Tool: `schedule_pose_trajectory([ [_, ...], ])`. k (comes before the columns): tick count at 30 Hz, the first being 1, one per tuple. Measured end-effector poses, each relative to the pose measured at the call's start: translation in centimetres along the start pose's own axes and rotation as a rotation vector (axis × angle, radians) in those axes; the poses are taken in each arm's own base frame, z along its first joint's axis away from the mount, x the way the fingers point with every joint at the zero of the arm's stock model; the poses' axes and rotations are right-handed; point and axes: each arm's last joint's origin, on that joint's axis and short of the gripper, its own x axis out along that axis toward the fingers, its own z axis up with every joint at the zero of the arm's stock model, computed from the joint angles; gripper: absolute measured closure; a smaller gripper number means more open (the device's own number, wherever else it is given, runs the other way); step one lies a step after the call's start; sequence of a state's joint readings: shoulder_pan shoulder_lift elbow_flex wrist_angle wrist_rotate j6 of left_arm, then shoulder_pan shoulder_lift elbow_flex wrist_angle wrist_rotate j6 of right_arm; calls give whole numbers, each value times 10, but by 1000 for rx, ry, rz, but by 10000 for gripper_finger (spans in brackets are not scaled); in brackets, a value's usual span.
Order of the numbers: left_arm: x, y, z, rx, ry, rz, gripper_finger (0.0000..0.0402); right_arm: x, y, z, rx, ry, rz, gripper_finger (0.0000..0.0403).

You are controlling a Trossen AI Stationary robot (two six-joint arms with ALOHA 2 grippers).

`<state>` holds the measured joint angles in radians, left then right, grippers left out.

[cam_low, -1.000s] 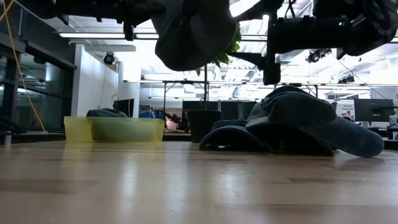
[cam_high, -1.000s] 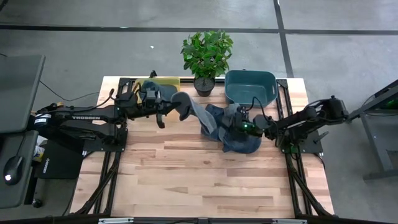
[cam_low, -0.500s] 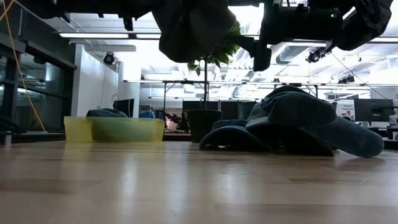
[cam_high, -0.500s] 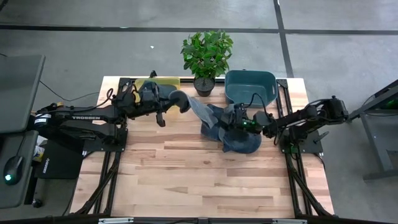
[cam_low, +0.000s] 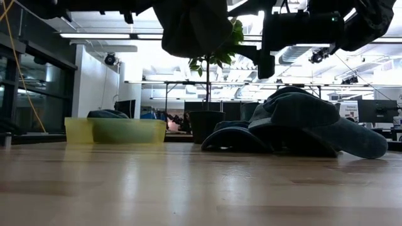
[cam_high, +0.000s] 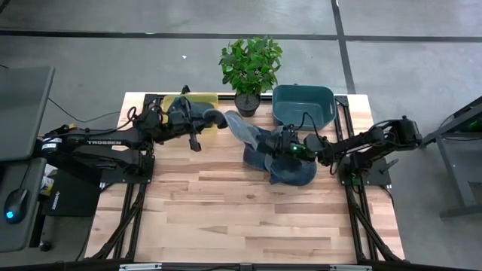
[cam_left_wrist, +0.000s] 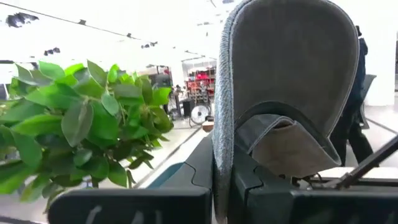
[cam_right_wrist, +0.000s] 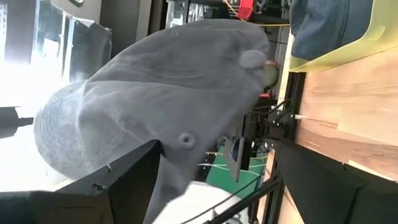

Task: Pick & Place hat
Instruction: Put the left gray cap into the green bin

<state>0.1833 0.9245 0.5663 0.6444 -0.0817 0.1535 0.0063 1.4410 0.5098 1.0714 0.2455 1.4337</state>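
Note:
My left gripper (cam_high: 202, 120) is shut on a grey cap (cam_high: 220, 120) and carries it in the air, between the yellow bin (cam_high: 197, 98) and the plant (cam_high: 251, 68). In the low view the cap (cam_low: 195, 25) hangs high above the table. A pile of dark blue hats (cam_high: 282, 162) rests on the table's right half. My right gripper (cam_high: 286, 147) hovers open over the pile, touching nothing. The right wrist view shows its fingers wide apart, with the grey cap (cam_right_wrist: 155, 99) beyond them. A dark hat (cam_low: 107, 113) lies in the yellow bin (cam_low: 116, 130). My left gripper pinches the grey cap between its two fingers at the crown's bottom edge (cam_left_wrist: 219, 158), next to the brim (cam_left_wrist: 280, 140). The fingers come level from the table's left. The cap is lifted clear of the table, its crown (cam_left_wrist: 292, 56) standing out past the fingertips.
A teal bin (cam_high: 303, 104) sits at the far right and the potted plant (cam_low: 207, 119) stands between the two bins. The hat pile (cam_low: 295, 122) fills the table's middle right. Bare wood (cam_high: 226, 211) runs along the near half.
My left gripper has carried the grey cap a little up and toward the far edge, nearer the yellow bin. My right gripper has barely moved over the pile. The pile has kept still.

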Motion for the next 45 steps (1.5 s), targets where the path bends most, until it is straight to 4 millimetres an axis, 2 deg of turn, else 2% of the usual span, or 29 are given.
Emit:
schedule_pose_trajectory([
  [17, 0, -2, 2, -4, -27, -73, 398, 2, 9, 14, 23, -71, 104, 89],
  [31, 0, -2, 5, 0, -59, -68, 398, 27, 47, 11, -19, 33, 208, 89],
  [45, 2, 1, 12, 126, -82, 6, 398, 28, 43, 11, 22, 68, 157, 89],
])
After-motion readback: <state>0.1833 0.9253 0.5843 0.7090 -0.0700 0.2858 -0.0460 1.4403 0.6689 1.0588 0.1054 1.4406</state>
